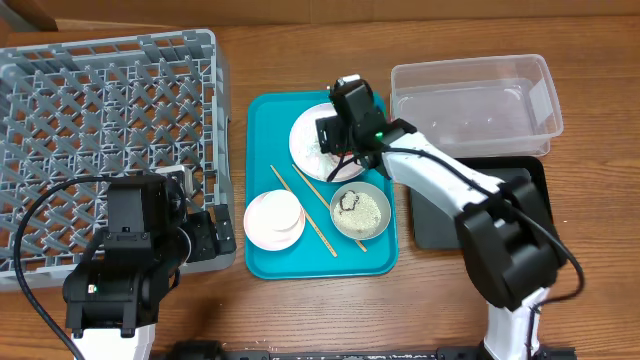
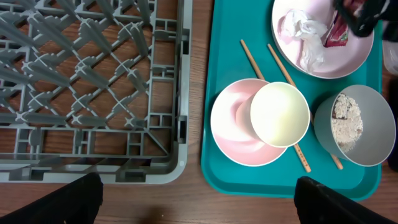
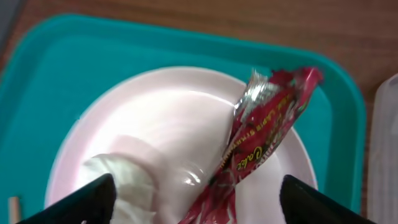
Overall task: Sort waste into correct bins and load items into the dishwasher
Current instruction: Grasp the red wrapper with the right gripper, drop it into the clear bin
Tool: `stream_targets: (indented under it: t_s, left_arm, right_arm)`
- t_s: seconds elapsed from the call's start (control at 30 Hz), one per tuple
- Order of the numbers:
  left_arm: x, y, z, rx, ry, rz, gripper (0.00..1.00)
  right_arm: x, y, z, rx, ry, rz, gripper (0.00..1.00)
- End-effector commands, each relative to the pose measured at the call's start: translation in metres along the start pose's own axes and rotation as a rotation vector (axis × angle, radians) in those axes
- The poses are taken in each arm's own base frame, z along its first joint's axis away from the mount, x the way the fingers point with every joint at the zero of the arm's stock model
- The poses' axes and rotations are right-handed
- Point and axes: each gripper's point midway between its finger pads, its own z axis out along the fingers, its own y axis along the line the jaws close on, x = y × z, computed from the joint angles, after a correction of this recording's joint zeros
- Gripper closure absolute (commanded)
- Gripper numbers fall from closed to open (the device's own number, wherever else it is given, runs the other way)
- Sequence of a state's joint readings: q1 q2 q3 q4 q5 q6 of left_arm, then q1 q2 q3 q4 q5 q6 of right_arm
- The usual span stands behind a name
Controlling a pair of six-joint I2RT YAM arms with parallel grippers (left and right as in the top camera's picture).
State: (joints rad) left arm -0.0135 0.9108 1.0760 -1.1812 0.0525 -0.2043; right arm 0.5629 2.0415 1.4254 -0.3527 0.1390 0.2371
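Note:
My right gripper [image 1: 343, 135] is open, low over the white plate [image 1: 308, 135] on the teal tray. In the right wrist view its fingers [image 3: 196, 202] straddle the shiny red wrapper [image 3: 267, 124], which lies on the plate [image 3: 180, 118] beside the crumpled tissue [image 3: 118, 177]. My left gripper [image 2: 196, 199] is open and empty over the right edge of the dish rack [image 2: 93, 81]. The white cup [image 2: 280, 114] sits in the pink bowl [image 2: 236, 127]. The grey-green bowl [image 2: 367, 124] holds rice and a brown bit. Two chopsticks [image 2: 273, 93] lie on the tray.
The teal tray [image 1: 262, 120] sits mid-table. The grey dish rack [image 1: 100, 120] fills the left. The clear tub [image 1: 475, 100] stands at the back right, with the black tray [image 1: 440, 215] in front of it, partly under my right arm.

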Motion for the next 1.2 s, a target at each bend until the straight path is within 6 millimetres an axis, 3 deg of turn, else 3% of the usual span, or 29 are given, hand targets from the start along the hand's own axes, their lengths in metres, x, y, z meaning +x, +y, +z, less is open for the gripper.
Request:
stream_targets:
  t_s: [0.0, 0.13, 0.2, 0.3, 0.4, 0.43, 0.53, 0.63, 0.8, 0.83, 0.9, 1.0, 1.03, 1.1, 1.17]
  left_arm:
    - [-0.007, -0.006, -0.007, 0.024, -0.025, -0.003, 0.00]
    - [-0.007, -0.006, -0.007, 0.024, -0.026, -0.003, 0.00]
    - [-0.007, -0.006, -0.007, 0.023, -0.025, -0.003, 0.00]
    - [-0.007, -0.006, -0.007, 0.024, -0.025, -0.003, 0.00]
    - [-0.007, -0.006, -0.007, 0.024, -0.025, -0.003, 0.00]
    - [-0.007, -0.006, -0.007, 0.024, -0.025, -0.003, 0.00]
    - [-0.007, -0.006, -0.007, 0.024, -0.027, -0.003, 0.00]
    - [-0.009, -0.006, -0.007, 0.025, -0.034, -0.002, 0.00]
    - [-0.010, -0.006, -0.007, 0.026, -0.037, -0.002, 0.00]
    - [-0.010, -0.006, -0.007, 0.026, -0.037, -0.002, 0.00]
    - [-0.009, -0.006, -0.007, 0.026, -0.036, -0.002, 0.00]
    - [-0.009, -0.006, -0.007, 0.026, -0.036, -0.003, 0.00]
    - [-0.009, -0.006, -0.007, 0.026, -0.036, -0.002, 0.00]
    - [-0.010, -0.006, -0.007, 0.026, -0.036, -0.002, 0.00]
    - [-0.009, -0.006, -0.007, 0.026, -0.036, -0.002, 0.00]
  right_arm:
    - [0.013, -0.007, 0.019, 0.038, 0.029, 0.049, 0.28]
    - [0.010, -0.007, 0.020, 0.035, 0.019, 0.074, 0.53]
    - [0.010, -0.006, 0.018, 0.031, 0.024, 0.073, 0.71]
    - [-0.003, -0.005, 0.003, 0.029, 0.017, 0.072, 0.86]
    - [-0.044, -0.008, -0.039, 0.015, -0.058, 0.097, 0.94]
    - [-0.070, -0.018, -0.074, 0.012, -0.113, 0.122, 0.95]
    - [-0.090, -0.043, -0.116, 0.030, -0.169, 0.166, 0.95]
    - [-0.087, -0.086, -0.142, 0.092, -0.148, 0.233, 0.95]
    - [-0.047, -0.141, -0.131, 0.200, 0.012, 0.332, 0.95]
    - [-0.043, -0.145, -0.127, 0.197, 0.030, 0.342, 0.85]
    - [-0.042, -0.145, -0.125, 0.180, 0.036, 0.348, 0.59]
    - [-0.065, -0.133, -0.133, 0.105, -0.035, 0.340, 0.47]
    - [-0.075, -0.119, -0.138, 0.030, -0.060, 0.323, 0.41]
    - [-0.089, -0.077, -0.147, -0.180, -0.087, 0.237, 0.39]
    - [-0.086, -0.044, -0.150, -0.302, -0.070, 0.159, 0.35]
